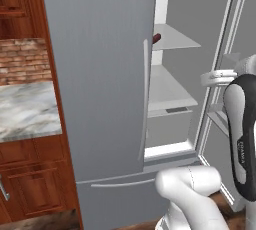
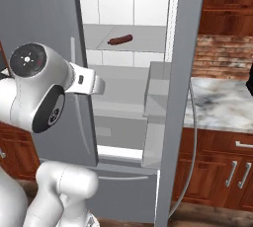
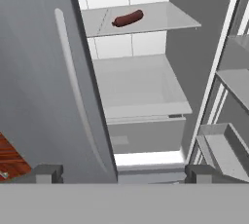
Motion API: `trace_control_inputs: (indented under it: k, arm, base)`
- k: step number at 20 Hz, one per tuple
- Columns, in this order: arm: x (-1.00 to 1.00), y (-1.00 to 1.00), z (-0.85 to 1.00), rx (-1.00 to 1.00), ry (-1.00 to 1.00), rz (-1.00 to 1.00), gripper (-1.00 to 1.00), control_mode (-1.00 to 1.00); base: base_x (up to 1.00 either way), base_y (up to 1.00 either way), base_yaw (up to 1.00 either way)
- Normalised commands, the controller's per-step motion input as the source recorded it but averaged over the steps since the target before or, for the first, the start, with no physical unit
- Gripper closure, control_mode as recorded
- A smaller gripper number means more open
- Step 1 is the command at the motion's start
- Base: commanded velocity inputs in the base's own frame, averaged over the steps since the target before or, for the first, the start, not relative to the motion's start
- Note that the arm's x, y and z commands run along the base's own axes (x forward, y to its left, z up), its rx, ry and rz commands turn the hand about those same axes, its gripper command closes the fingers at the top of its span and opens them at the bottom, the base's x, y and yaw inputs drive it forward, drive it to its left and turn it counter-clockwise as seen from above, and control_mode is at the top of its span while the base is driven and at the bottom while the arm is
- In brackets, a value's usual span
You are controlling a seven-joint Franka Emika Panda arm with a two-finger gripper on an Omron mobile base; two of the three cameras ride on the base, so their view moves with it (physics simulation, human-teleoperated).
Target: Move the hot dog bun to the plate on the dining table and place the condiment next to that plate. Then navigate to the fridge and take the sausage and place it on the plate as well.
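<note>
Pincer (image 3: 121, 172): released, jaws spread wide, holding nothing.
Sausage (image 3: 128, 18): lay on the upper fridge (image 1: 100, 89) shelf, well apart.
Risk: reaching in could clip the closed door's edge or roll it backward.

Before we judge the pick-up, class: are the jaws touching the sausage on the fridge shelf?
Apart. In the hand view the gripper sits low with its jaws open, while the sausage lies far ahead on the upper shelf, with the lower shelf between them.

Base views flank the arm, hand view nearer — all face fridge (image 3: 141, 101)
</note>
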Motion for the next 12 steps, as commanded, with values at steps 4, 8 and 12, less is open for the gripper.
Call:
trace_control_inputs:
  k: [4,8,12]
  arm:
    - [-0.01,0.21,-0.38,-0.01,0.00,0.00,-1.00,-1.00]
    - [0.02,0.00,-0.13,-0.04,0.00,-0.01,-1.00,1.00]
    - [0.00,0.00,0.00,0.00,0.00,0.00,-1.00,1.00]
  base:
    - [0.00,0.00,0.00]
    - [0.23,0.00,-0.02]
    - [0.80,-0.04,-0.04]
